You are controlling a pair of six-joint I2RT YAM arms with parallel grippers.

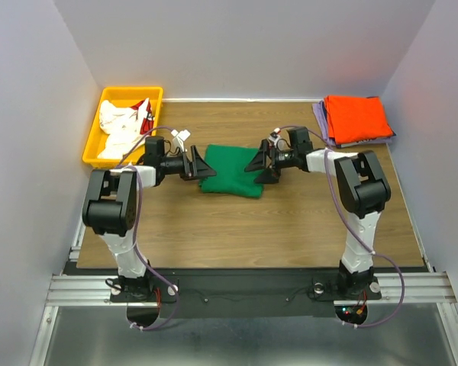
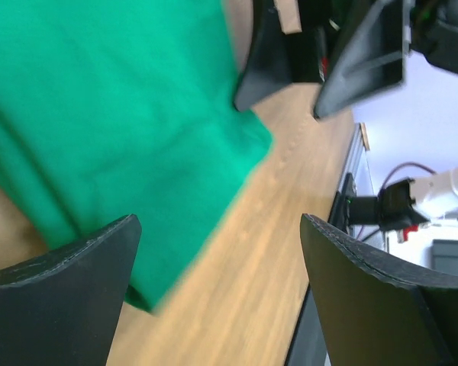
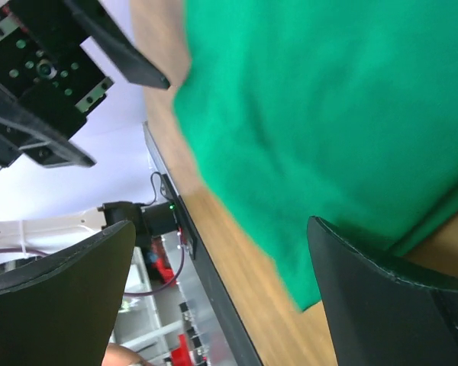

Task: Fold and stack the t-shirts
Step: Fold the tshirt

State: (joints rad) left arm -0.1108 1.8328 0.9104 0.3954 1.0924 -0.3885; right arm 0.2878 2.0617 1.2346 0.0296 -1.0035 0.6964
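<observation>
A bright green t-shirt point(image 1: 233, 170) lies folded into a rectangle in the middle of the table. My left gripper point(image 1: 201, 165) hangs open at its left edge, nothing between the fingers; the green cloth point(image 2: 114, 114) fills the upper left of its wrist view. Facing it, my right gripper point(image 1: 257, 163) stands open at the shirt's right edge, also empty, with the green shirt point(image 3: 328, 114) across its wrist view. At the back right an orange t-shirt point(image 1: 356, 118) rests folded on a pale lavender one point(image 1: 323, 122). White t-shirts with red point(image 1: 124, 126) lie crumpled in the yellow bin.
The yellow plastic bin point(image 1: 94, 140) stands at the back left corner. White walls close in the table on the left, back and right. The arms' bases sit on a metal rail point(image 1: 237, 288) at the near edge.
</observation>
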